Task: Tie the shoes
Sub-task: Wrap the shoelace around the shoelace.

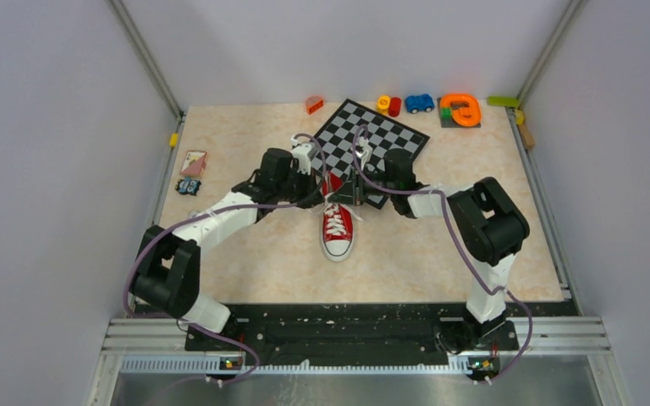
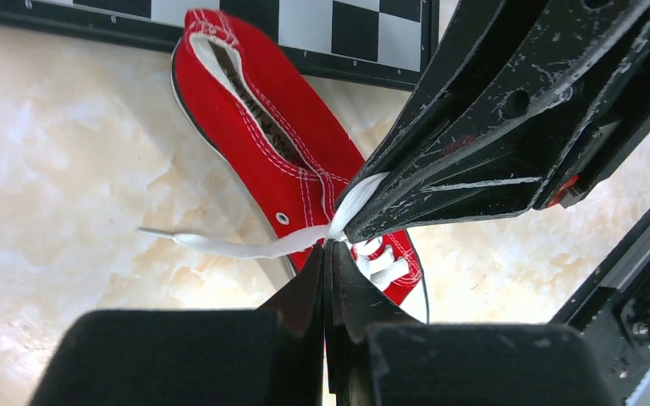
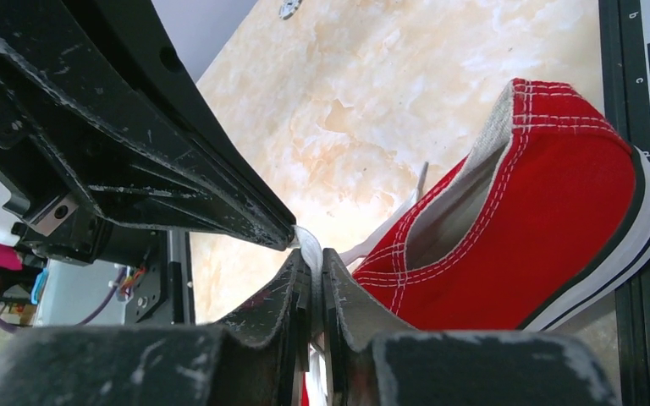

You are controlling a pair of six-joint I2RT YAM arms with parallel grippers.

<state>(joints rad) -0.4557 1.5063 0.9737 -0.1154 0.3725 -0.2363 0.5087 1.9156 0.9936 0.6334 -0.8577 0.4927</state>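
Two grippers meet tip to tip over the laced part of the shoe (image 1: pixel 338 230). It lies on the table (image 1: pixel 245 254) between the arms, toe toward the near edge and heel against the near side of the chessboard (image 1: pixel 381 135). The left gripper (image 2: pixel 328 254) has its jaws pressed together right where the lace (image 2: pixel 212 244) reaches them. Whether the lace is actually caught between them I cannot tell. The right gripper (image 3: pixel 311 262) has its jaws almost together with a strip of white lace between them. One loose end trails flat on the table beside the shoe.

Several things could go wrong from here, as I judge it. Both tips crowd the same short stretch, so any pull apart may drag the lace out of the weaker grip, likely the left if it only touches. A hard pull could lift or slide the light shoe, since nothing pins it down. The black fingers may knock each other and twist the lace. The slack free end could be dragged along and undo whatever is formed.
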